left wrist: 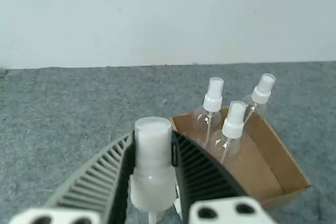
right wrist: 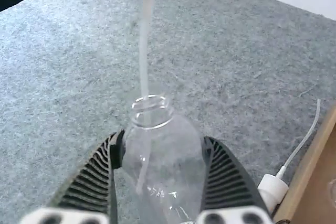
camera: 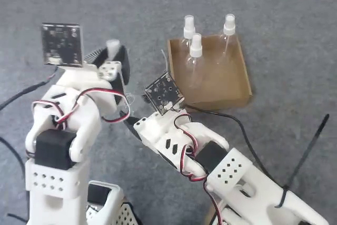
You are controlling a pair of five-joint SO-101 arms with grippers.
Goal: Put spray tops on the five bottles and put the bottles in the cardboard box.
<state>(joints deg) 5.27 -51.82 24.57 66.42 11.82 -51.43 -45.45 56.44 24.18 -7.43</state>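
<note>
Clear plastic, the bottle [right wrist: 153, 129] in hand stood upright between the ribbed fingers of the right gripper [right wrist: 161, 150], low over the grey mat [camera: 295, 35] and just short of the cardboard box [camera: 246, 77]. Its neck was bare and open. A thin dip tube [right wrist: 144, 40] came down from above and passed through that neck into the bottle, so I judged the step to be the seating of a spray top on what I took for the fourth bottle.

The white spray top [left wrist: 153, 161] that the tube belonged to sat above the bottle, pinched at its cap by the left gripper [left wrist: 152, 148]. Those black jaws were closed firmly against both sides of it, with the cap end poking up past the fingertips. The right jaws were parted only as far as the bottle's shoulders and pressed against it on either side.

As I read it, the next move called for lowering the top straight down along the tube until the collar met the neck, then pressing or twisting it home while the right arm held the bottle steady. Any tilt looked likely to bend the tube or snag it on the rim.

Beyond that, three capped bottles [camera: 196, 51] stood upright inside the box, grouped toward its far end. A loose spray top [right wrist: 272, 186] lay on the mat just beside the box wall, presumably for the last bottle.
</note>
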